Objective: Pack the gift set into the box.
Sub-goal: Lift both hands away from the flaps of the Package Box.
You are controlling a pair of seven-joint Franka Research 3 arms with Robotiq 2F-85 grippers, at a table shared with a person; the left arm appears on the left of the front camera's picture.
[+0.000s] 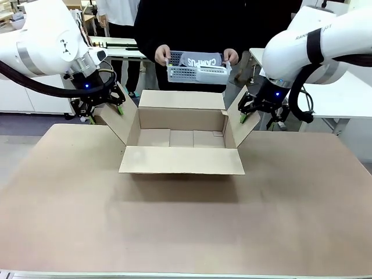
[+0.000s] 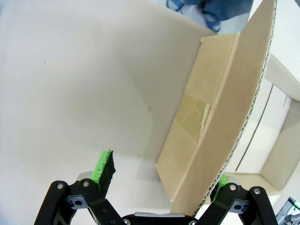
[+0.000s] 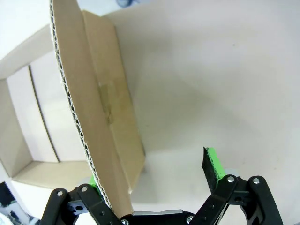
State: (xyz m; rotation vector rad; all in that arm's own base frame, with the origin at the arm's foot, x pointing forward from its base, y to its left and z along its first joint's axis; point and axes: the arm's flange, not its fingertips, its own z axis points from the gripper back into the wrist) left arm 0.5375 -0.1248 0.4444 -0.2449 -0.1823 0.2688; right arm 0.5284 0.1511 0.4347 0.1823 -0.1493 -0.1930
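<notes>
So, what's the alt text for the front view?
An open cardboard box sits mid-table; the left end effector straddles its left flap, the right end effector its right flap, both open. Behind, a person holds a white basket of gift items.

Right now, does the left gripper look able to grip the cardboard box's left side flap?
Probably yes. The left gripper is open, and the left side flap has its corrugated edge standing between the green pads, close to one of them, with nothing else in the gap.
</notes>
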